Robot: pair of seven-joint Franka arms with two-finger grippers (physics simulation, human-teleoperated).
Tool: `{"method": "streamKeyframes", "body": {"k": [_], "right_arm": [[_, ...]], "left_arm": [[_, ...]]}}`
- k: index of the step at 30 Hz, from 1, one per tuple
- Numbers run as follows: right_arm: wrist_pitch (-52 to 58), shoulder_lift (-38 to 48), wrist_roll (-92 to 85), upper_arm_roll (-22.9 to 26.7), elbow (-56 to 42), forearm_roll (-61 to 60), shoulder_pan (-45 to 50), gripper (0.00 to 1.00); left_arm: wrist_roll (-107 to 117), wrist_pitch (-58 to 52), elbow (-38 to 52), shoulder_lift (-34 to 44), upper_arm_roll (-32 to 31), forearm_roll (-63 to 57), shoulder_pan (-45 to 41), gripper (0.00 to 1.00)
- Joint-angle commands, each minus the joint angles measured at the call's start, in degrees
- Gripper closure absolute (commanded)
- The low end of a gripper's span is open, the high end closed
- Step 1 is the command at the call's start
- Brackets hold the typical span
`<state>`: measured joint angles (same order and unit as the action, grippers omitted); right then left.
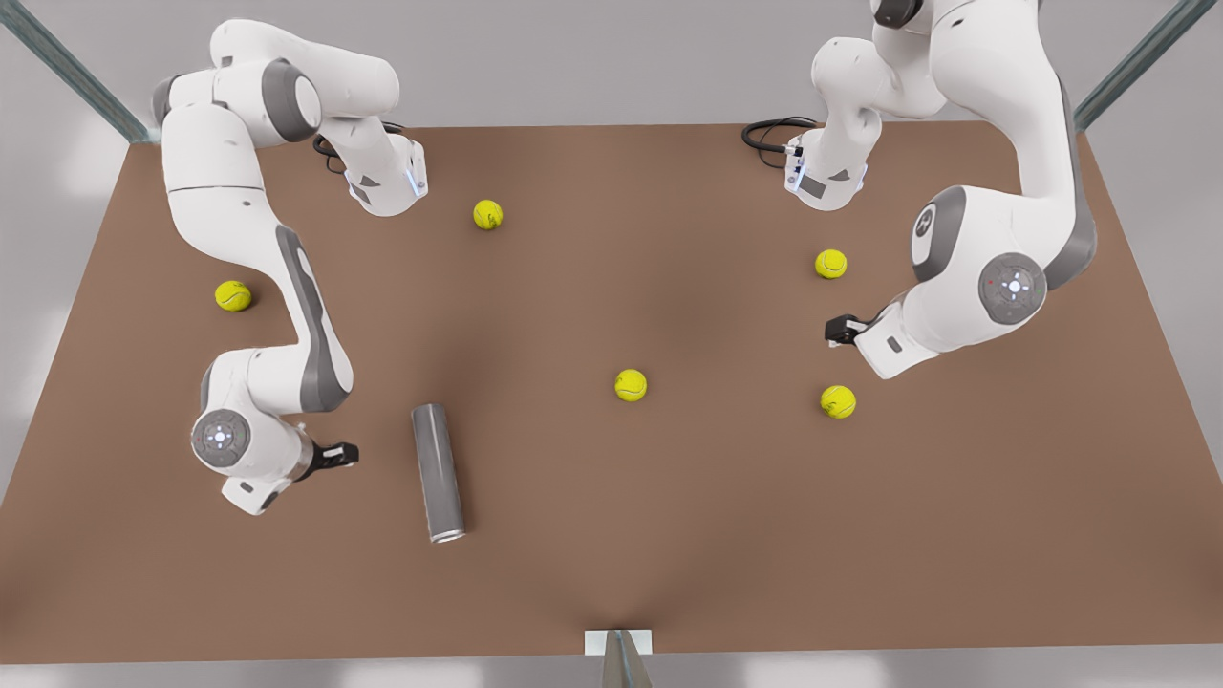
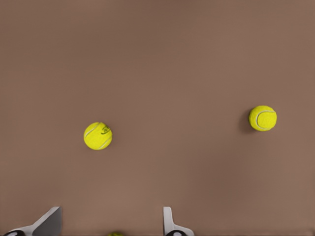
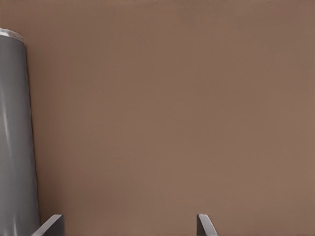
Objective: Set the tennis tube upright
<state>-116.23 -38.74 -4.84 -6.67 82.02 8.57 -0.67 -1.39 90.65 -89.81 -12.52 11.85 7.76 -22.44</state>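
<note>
Got the tennis tube (image 1: 438, 470) lying flat on its side on the brown table (image 1: 669, 554), toward the front view's left and in the nearer half. Dark grey and shiny along the body, with a lighter silvery rim (image 1: 447, 537) at the end closer to the camera. Not upright, and not touched by anything.

Just beside it, on the front view's left, can see the right gripper (image 1: 346, 452), close to the tube's side but apart from it. Checking the right wrist view: fingertips (image 3: 51, 225) spread wide with only bare table between them, and the tube running along one edge.

Over on the front view's right, well apart from the tube, spotted the left gripper (image 1: 836, 331), hanging above the table near two of the tennis balls. Jaws spread there too, going by the left wrist view, with nothing pinched.

Counted five yellow-green tennis balls scattered around:
- middle ball (image 1: 631, 385), the nearest one to the tube
- near-right ball (image 1: 838, 401), just below the left gripper in the front view
- far-right ball (image 1: 831, 264)
- far ball (image 1: 487, 214), beside the base of the arm on the front view's left
- left-edge ball (image 1: 233, 295), tucked by that same arm
</note>
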Motion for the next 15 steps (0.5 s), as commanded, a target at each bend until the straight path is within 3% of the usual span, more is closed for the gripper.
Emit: {"method": "streamKeyframes", "body": {"k": [1,3,7,15], "right_arm": [[-3.65,-3.62,17.13,-0.09,-4.14,1.36,2.6,0.0],[-6.29,-6.7,23.64,-0.01,-6.43,1.36,7.25,0.0],[-7.34,-22.95,26.11,-0.09,-26.11,1.27,12.27,0.0],[-7.7,-23.31,21.19,-0.09,-21.81,-3.12,12.18,0.0]], "left_arm": [[0.95,-0.83,-0.1,0.04,0.01,0.07,0.03,0.0],[0.95,-0.3,-0.1,-0.14,0.01,0.07,0.03,0.0],[1.48,-0.82,-0.1,0.65,-0.08,0.07,-1.11,0.0],[3.23,-2.41,-0.19,1.88,0.27,-0.64,-1.02,0.0]]}}
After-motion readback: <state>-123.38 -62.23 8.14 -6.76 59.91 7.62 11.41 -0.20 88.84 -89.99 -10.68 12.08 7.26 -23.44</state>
